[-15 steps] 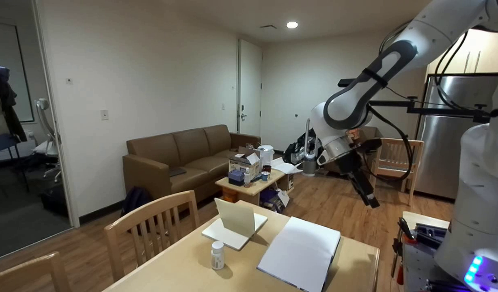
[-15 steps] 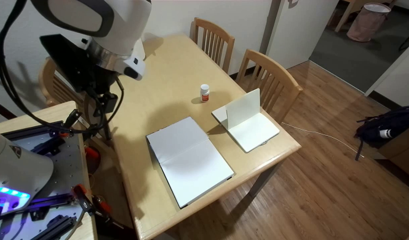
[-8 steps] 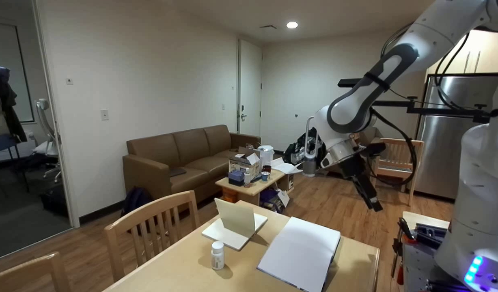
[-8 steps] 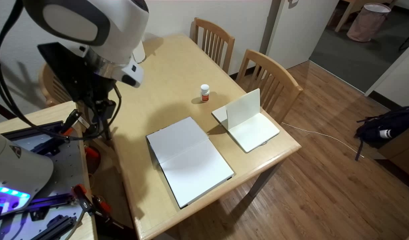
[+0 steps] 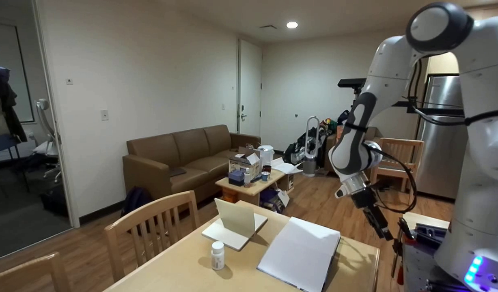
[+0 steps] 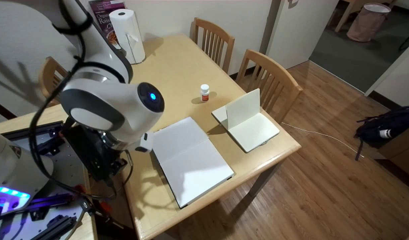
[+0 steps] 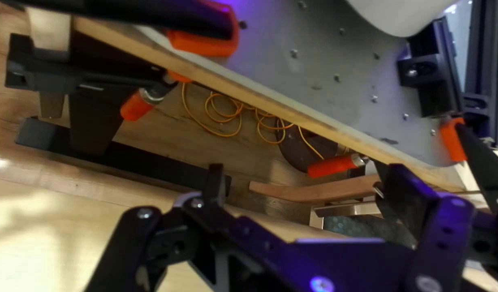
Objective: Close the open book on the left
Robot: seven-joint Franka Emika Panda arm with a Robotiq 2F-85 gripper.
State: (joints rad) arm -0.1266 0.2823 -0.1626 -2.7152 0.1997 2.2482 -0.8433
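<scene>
Wrist view: black metal fingers [image 7: 412,198], spread apart. In an exterior view: large white-paged book [image 6: 196,166], open, near end of pale wooden desk [image 6: 177,73].

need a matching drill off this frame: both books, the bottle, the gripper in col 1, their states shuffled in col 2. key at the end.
Column 1
1. Large book
2. Bottle
3. Small book
4. Gripper

Column 2
A. Open, with one part standing up
B. Jaws apart, holding nothing
C. Upright, white-capped
D. Open, with no page standing up

Pairs: 1-D, 2-C, 3-A, 4-B
</scene>
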